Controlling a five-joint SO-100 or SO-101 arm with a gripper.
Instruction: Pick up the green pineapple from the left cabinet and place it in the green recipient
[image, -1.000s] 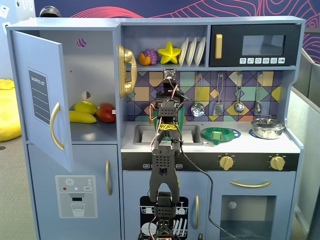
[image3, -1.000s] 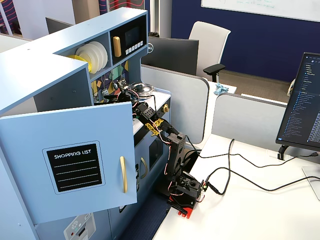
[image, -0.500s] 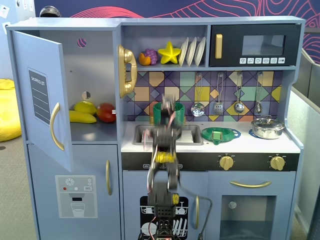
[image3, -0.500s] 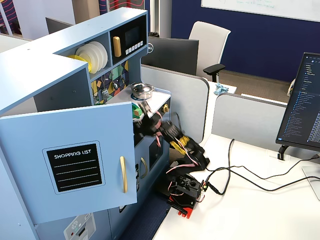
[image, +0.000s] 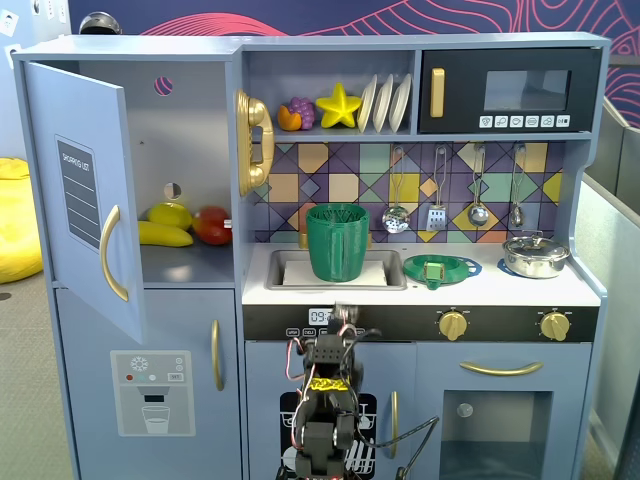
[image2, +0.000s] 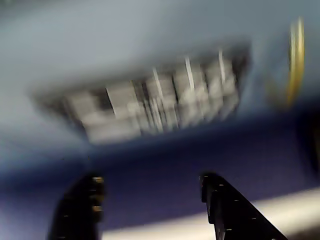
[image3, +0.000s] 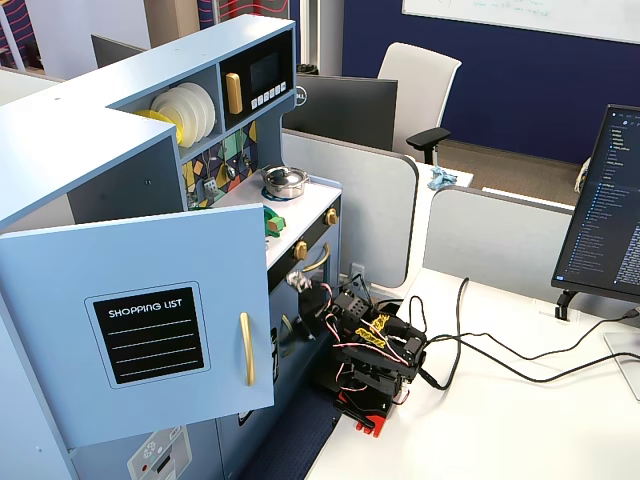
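- Pineapple first: you cannot pick out a green pineapple in any view; inside the left cabinet (image: 185, 150) you see only a yellow-green rounded fruit (image: 170, 213), a yellow banana (image: 165, 235) and a red tomato (image: 212, 225) on its shelf
- Your cabinet door (image: 85, 200) stands swung open at 9 o'clock of that shelf, with its gold curved handle (image: 112, 255) and dark shopping-list label (image3: 150, 333) facing out
- Your green recipient (image: 338, 240), a tall dark-green ribbed cup flaring at the rim, stands upright in the sink (image: 290, 270), at 3 o'clock of the open compartment
- At 3 o'clock of the cup lies a flat green strainer dish (image: 441, 268), then a steel pot (image: 535, 256)
- Your arm (image: 325, 400) sits folded low, at 6 o'clock of the sink, well apart from cabinet and cup
- In the blurred wrist view your gripper (image2: 150, 200) has its two dark fingers spread apart with nothing between them
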